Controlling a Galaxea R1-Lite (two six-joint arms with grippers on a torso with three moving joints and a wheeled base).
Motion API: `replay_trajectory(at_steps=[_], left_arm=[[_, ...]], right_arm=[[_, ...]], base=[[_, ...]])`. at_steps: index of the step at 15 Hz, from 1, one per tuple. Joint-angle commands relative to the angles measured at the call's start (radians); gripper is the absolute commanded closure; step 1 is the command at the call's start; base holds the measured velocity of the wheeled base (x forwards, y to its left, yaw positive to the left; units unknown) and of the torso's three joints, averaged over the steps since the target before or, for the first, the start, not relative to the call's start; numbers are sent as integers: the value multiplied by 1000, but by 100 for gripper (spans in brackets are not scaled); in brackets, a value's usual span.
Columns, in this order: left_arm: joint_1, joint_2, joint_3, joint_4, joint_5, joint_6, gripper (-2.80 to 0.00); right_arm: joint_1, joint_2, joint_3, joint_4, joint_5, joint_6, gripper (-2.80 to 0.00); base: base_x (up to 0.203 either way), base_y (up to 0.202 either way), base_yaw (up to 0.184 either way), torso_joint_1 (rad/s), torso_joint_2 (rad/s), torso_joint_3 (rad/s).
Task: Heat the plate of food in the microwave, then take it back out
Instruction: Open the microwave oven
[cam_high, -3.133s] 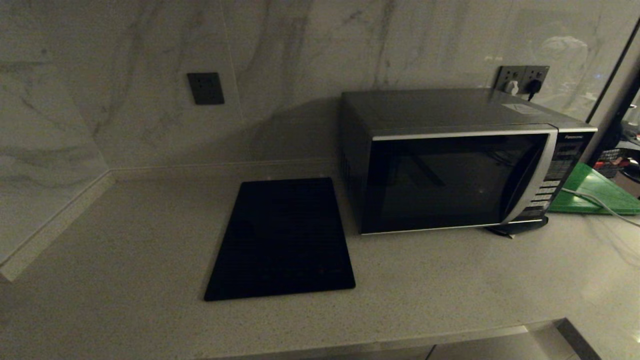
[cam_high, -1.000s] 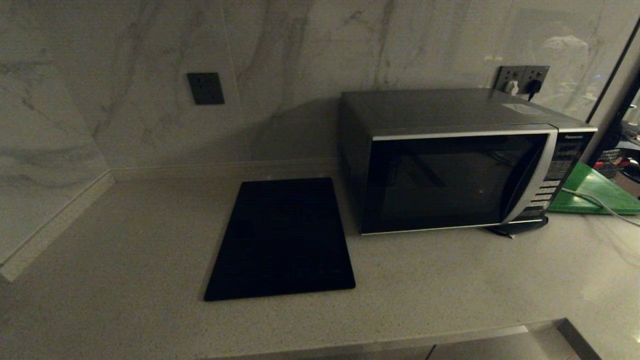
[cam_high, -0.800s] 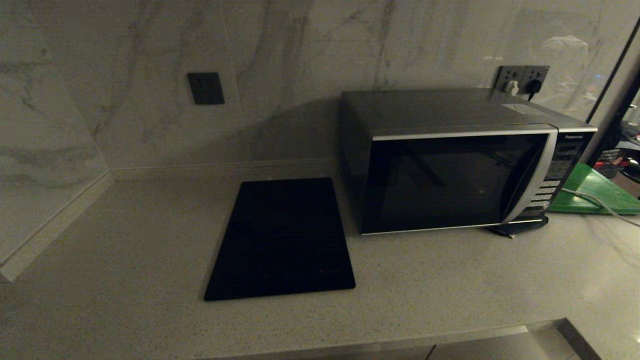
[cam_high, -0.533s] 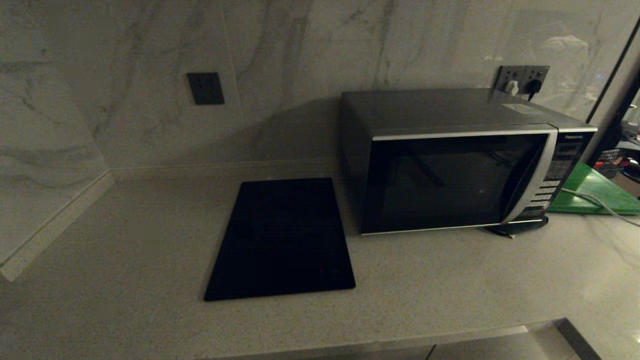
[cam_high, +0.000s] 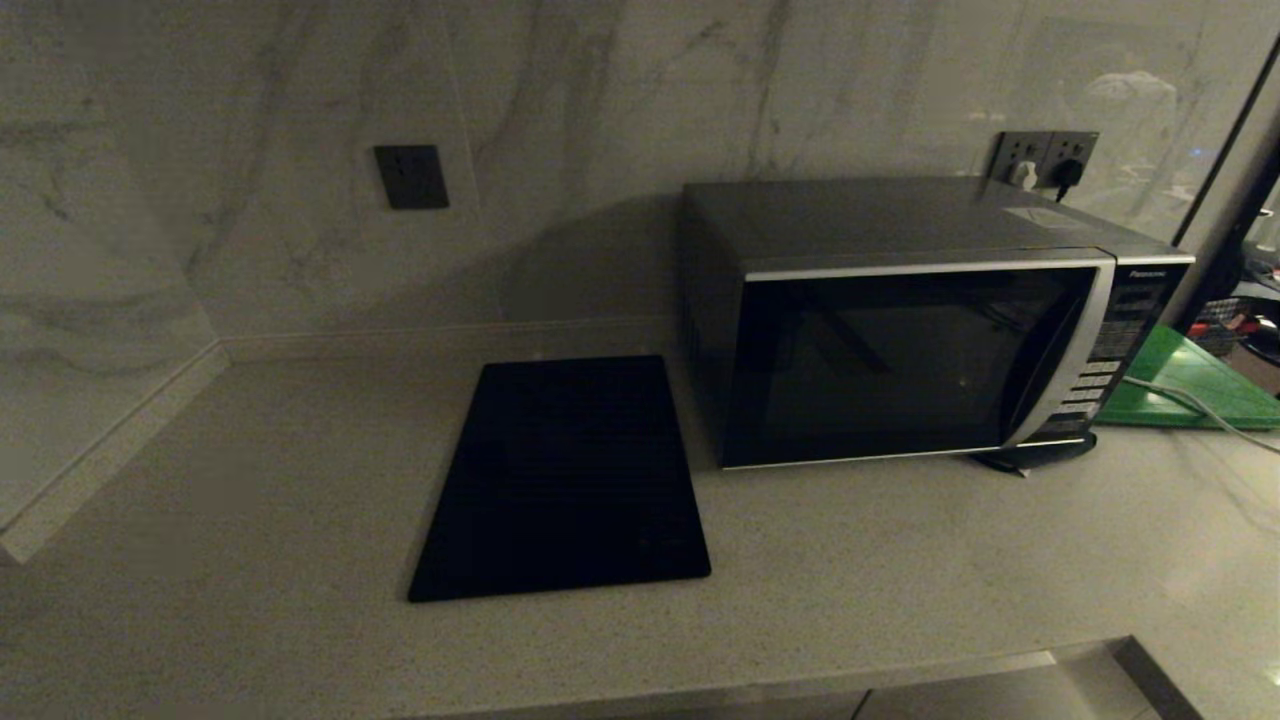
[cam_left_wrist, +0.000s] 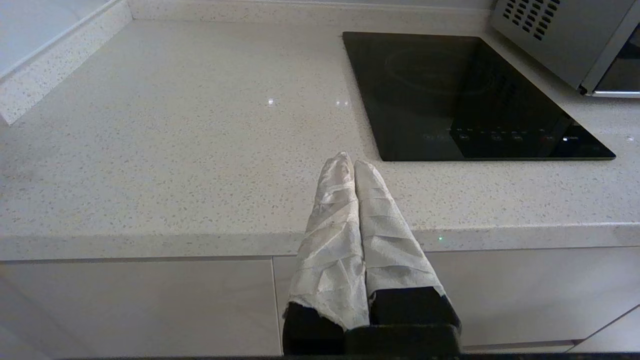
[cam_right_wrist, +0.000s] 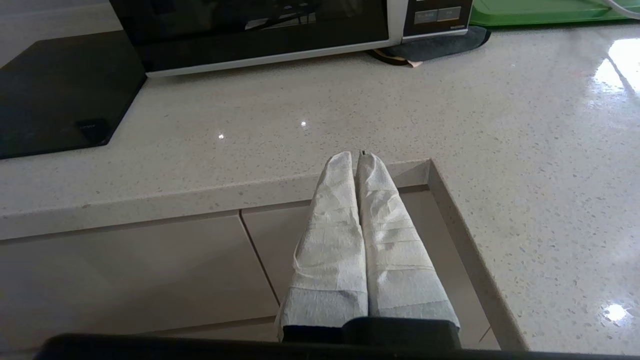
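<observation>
The microwave (cam_high: 900, 330), a dark grey box with a black glass door and silver trim, stands shut at the back right of the counter; its lower front edge (cam_right_wrist: 260, 50) and a vented side (cam_left_wrist: 555, 35) show in the wrist views. The plate of food is out of view. Neither arm shows in the head view. My left gripper (cam_left_wrist: 349, 162), its fingers wrapped in white tape, is shut and empty at the counter's front edge, left of the black slab. My right gripper (cam_right_wrist: 356, 159), wrapped the same way, is shut and empty over the front edge near the counter's notch.
A flat black slab (cam_high: 565, 475) lies on the speckled counter (cam_high: 250, 500) left of the microwave. A green board (cam_high: 1190, 385) with a white cable lies to its right. A dark pad (cam_right_wrist: 435, 47) sticks out under the microwave. Cabinet fronts (cam_left_wrist: 135, 305) run below the counter edge.
</observation>
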Motion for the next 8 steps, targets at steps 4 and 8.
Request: replay_trajectory(at_steps=[4,8], left_arm=[[0,0,0,0,0,-1,0],[0,0,0,0,0,-1,0]], right_arm=[[0,2,2,0,0,1,0],[0,2,2,1,0,1,0]], base=[[0,0,0,0,0,0],[0,0,0,0,0,0]])
